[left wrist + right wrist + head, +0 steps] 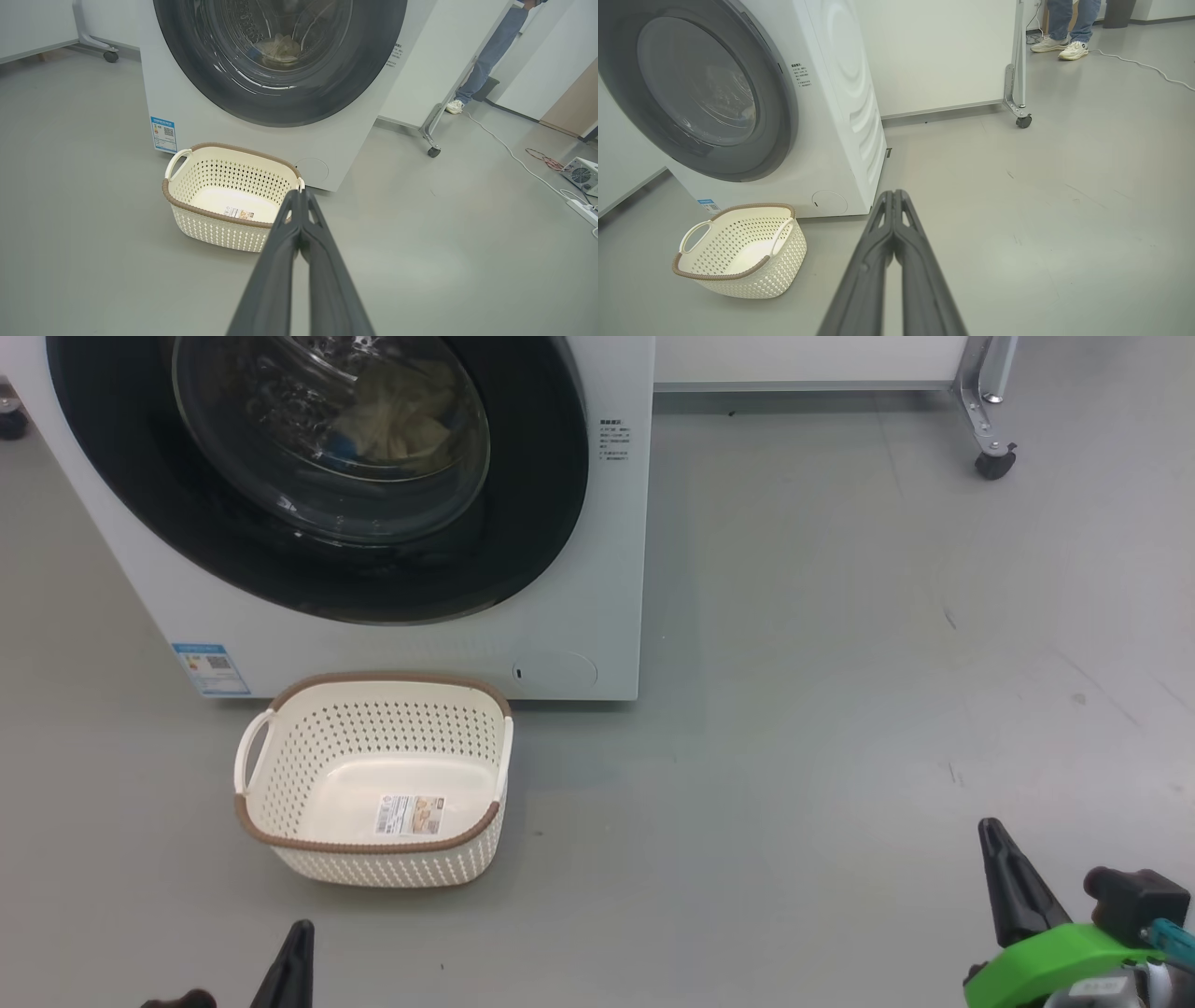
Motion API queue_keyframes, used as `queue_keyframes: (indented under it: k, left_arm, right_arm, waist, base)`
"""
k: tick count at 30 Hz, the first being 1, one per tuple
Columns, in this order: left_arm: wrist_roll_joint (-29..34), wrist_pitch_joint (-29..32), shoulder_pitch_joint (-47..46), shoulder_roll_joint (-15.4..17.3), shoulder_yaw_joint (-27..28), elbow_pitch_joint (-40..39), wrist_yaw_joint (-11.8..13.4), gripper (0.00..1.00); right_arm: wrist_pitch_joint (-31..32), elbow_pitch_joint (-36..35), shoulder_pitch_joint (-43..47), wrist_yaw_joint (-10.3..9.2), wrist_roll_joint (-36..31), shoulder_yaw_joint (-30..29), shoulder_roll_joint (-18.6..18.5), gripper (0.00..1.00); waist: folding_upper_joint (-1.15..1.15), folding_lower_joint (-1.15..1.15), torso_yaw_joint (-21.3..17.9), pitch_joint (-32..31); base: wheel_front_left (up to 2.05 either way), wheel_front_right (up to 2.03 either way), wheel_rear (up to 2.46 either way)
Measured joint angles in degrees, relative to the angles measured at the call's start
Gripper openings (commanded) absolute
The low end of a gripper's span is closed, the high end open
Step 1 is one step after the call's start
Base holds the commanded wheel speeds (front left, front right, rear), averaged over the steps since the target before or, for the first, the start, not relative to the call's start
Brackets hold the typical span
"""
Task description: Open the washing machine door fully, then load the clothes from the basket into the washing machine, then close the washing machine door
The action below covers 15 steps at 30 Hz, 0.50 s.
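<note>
The white washing machine [597, 616] stands at the upper left with its black-framed round door [541, 523] shut flat against the front. Cream-yellow clothes [401, 415] lie inside the drum behind the glass, also seen as clothes [280, 49]. The cream perforated basket [280, 747] sits on the floor in front of the machine, holding just a paper label. My left gripper [299, 192] is shut with nothing in it, held back from the basket [187, 205]. My right gripper [893, 192] is shut and empty, out over bare floor right of the machine [850, 116].
A white panel on a wheeled metal frame [1020, 112] stands behind the machine to the right. A person's legs and pale shoes [1059, 44] are beyond it. A cable [509, 154], a power strip and a small fan box [581, 175] lie on the floor far right.
</note>
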Motion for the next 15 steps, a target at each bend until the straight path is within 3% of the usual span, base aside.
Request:
queue_keyframes:
  k: [15]
  left_arm:
    - [-7.5,2.2,-0.3,-0.5,1.3,0.0,0.0,0.00]
  right_arm:
    - [2.0,-0.4,-0.1,0.00,9.3,0.0,0.0,0.00]
  waist:
    - [0.00,0.00,-0.2,0.3]
  base:
    - [0.00,0.00,0.00]
